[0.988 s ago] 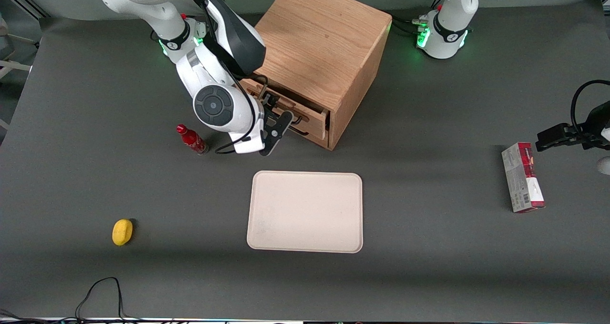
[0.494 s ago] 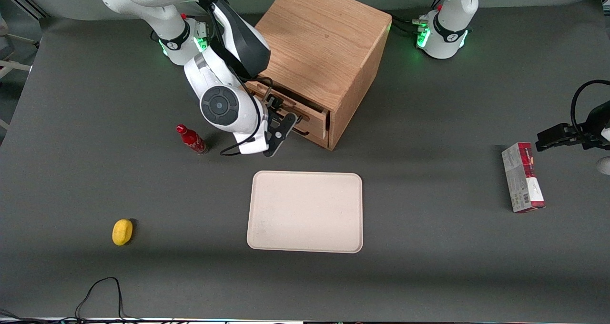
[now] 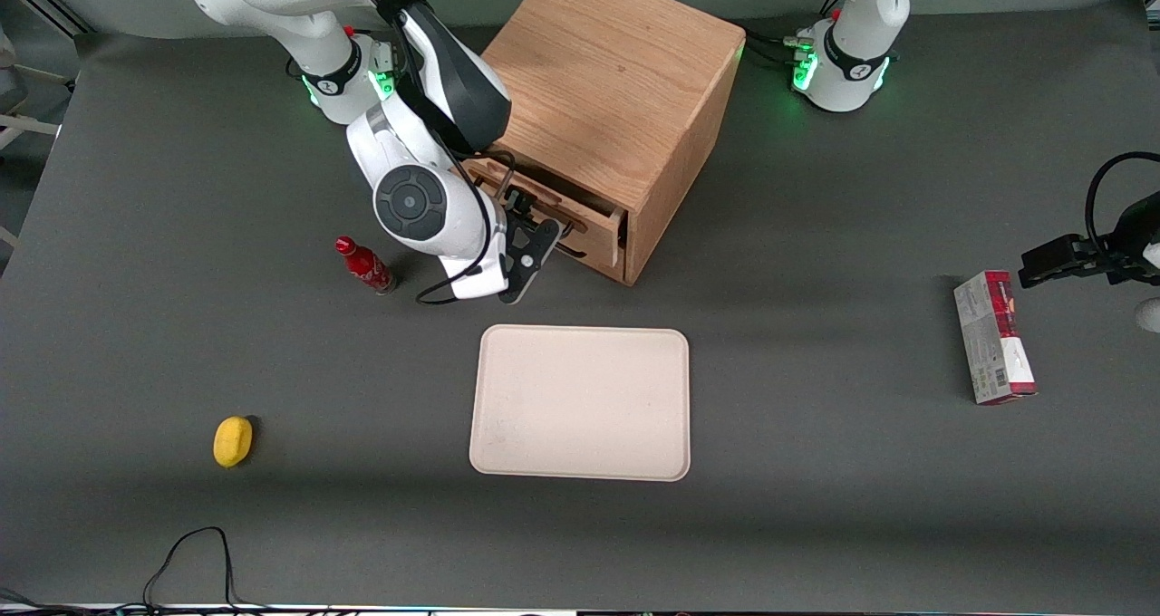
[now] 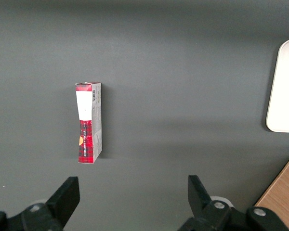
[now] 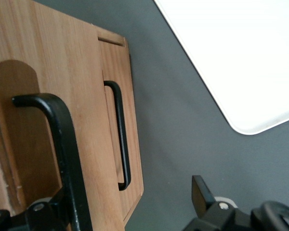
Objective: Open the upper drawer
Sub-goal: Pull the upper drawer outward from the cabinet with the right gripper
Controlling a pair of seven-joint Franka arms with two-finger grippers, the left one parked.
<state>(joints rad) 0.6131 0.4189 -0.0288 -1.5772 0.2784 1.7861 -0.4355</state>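
Note:
The wooden cabinet (image 3: 616, 81) stands at the back of the table. Its upper drawer (image 3: 584, 222) sticks out a little from the cabinet front. In the right wrist view the upper drawer (image 5: 48, 72) stands proud of the lower drawer (image 5: 131, 120). My right gripper (image 3: 535, 240) is open in front of the upper drawer. One of its fingers (image 5: 41, 214) is right beside the drawer's black wire handle (image 5: 62, 144), and the handle lies just inside it. The other finger (image 5: 201, 190) hangs over the grey table, apart from the cabinet. The gripper (image 5: 125, 192) holds nothing.
A cream tray (image 3: 580, 403) lies nearer the front camera than the cabinet. A small red bottle (image 3: 364, 265) stands beside the working arm. A yellow fruit (image 3: 232, 440) lies toward the working arm's end, and a red-and-white box (image 3: 992, 335) toward the parked arm's end.
My gripper moved in toward the drawer front and its handle, then eased back slightly. The upper drawer stays out by about the same amount.

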